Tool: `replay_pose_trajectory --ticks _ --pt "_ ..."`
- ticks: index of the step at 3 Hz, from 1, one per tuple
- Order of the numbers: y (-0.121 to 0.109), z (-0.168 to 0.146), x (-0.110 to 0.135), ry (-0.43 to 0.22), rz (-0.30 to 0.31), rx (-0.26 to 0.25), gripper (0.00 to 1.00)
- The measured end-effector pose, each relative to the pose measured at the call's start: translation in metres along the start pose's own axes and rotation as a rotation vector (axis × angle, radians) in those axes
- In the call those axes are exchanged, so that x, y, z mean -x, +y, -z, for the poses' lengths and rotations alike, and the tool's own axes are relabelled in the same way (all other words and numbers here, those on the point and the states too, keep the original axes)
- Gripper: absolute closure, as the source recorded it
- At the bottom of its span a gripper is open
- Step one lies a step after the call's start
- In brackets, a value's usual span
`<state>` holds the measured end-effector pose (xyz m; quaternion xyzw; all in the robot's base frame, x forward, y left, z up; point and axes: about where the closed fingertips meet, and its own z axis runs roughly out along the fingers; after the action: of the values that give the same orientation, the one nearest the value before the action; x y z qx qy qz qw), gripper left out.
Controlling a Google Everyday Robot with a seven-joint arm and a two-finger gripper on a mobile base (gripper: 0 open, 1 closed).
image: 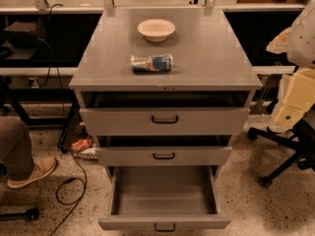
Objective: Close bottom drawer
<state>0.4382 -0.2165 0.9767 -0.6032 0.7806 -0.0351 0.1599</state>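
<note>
The bottom drawer (164,195) is the lowest of three grey drawers in a metal cabinet, and it is pulled far out. It is a deep plain tray, empty inside. Its low front panel (164,223) carries a small black loop handle (164,227) at the lower edge of the view. The middle drawer (163,156) and top drawer (164,120) stand slightly out. My gripper (291,107), cream-coloured, hangs at the right edge of the view. It is to the right of the cabinet higher than the cabinet top, well above and to the right of the bottom drawer, touching nothing.
On the cabinet top (211,58) are a cream bowl (156,29) and a can lying on its side (151,63). A black office chair base (285,151) stands at the right. A person's leg and shoe (27,168) and loose cables (74,181) are at the left.
</note>
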Motion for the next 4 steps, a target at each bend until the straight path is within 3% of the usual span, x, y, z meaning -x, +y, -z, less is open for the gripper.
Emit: replay_pose_trajectory --ticks 1,2,3,4 --pt "0.000 0.000 0.000 0.000 0.000 0.000 0.00" --pt "0.010 -0.011 -0.007 0.008 -0.022 0.037 0.00" --pt "0.038 -0.043 -0.021 0.018 -0.088 0.136 0.00" --pt "0.084 -0.095 -0.046 0.049 -0.206 0.270 0.00"
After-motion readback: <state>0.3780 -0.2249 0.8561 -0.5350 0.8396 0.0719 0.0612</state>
